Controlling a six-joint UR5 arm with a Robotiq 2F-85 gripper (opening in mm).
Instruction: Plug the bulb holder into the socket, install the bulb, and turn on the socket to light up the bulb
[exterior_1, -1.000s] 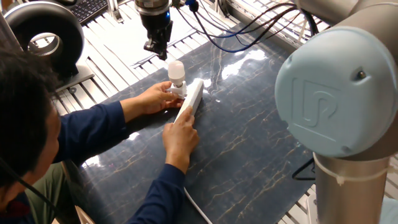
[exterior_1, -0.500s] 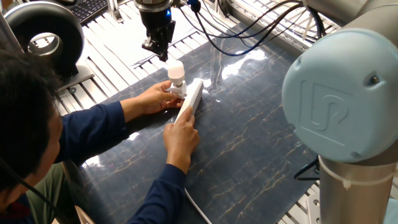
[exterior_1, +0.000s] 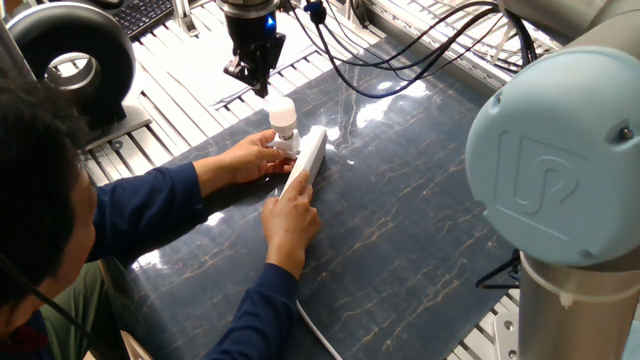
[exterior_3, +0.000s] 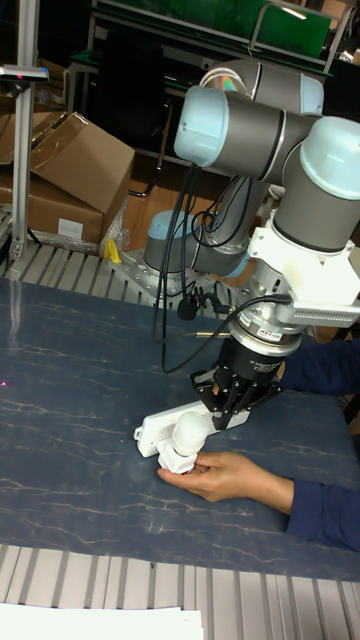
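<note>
The bulb (exterior_1: 283, 112) stands upright, screwed into the bulb holder (exterior_1: 286, 146), which sits at the far end of the socket (exterior_1: 308, 160). The socket lies on the dark marbled mat. My gripper (exterior_1: 254, 82) hangs just above and behind the bulb, closed, with nothing between its fingers. In the tall fixed view the gripper (exterior_3: 224, 414) is right behind the bulb (exterior_3: 188, 431), close to it but not holding it. The holder (exterior_3: 177, 460) and the socket (exterior_3: 157, 432) show below it. A person's hands steady the holder and the socket.
The person's left hand (exterior_1: 248, 158) cups the holder and the right hand (exterior_1: 291, 222) presses on the socket. The person's head and blue sleeves fill the left foreground. A black round fan (exterior_1: 72, 60) stands at the back left. My own arm's joint (exterior_1: 555, 180) blocks the right foreground.
My gripper has drawn slightly up and away from the bulb. The arm's large joint in the foreground has shifted right. The hands, bulb and socket have stayed put.
</note>
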